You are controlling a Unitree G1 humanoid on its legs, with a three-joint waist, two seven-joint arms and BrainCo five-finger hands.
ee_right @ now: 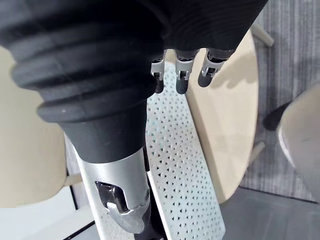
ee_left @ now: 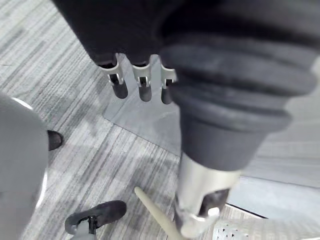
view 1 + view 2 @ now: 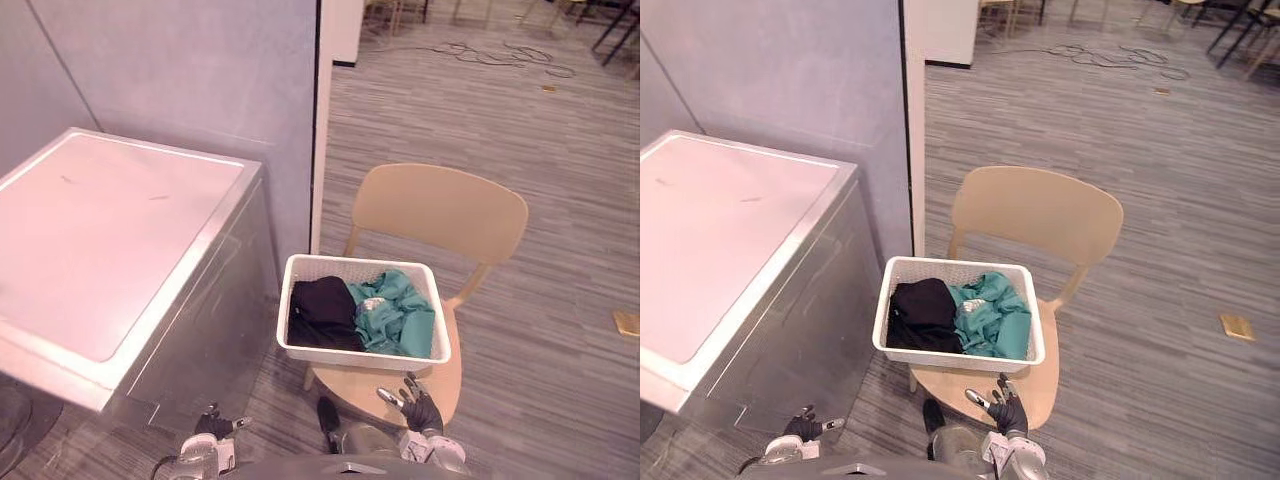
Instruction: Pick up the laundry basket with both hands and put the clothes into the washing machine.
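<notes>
Laundry basket (image 3: pixel 362 354) w/ black + teal clothes (image 3: pixel 360 312) sits on chair (image 3: pixel 440 205) beside washing machine (image 3: pixel 200 320), so it's at grab height. Left hand (image 3: pixel 215 426) and right hand (image 3: pixel 416 405) both open, empty, low, short of the basket. Looks like pre-grasp; machine lid (image 3: pixel 100 230) is shut.

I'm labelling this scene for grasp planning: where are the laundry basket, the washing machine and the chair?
laundry basket (image 3: pixel 360 356): left eye view, on its near white wall.
washing machine (image 3: pixel 110 240): left eye view, on its closed white lid.
chair (image 3: pixel 440 205): left eye view, on its beige backrest.
</notes>
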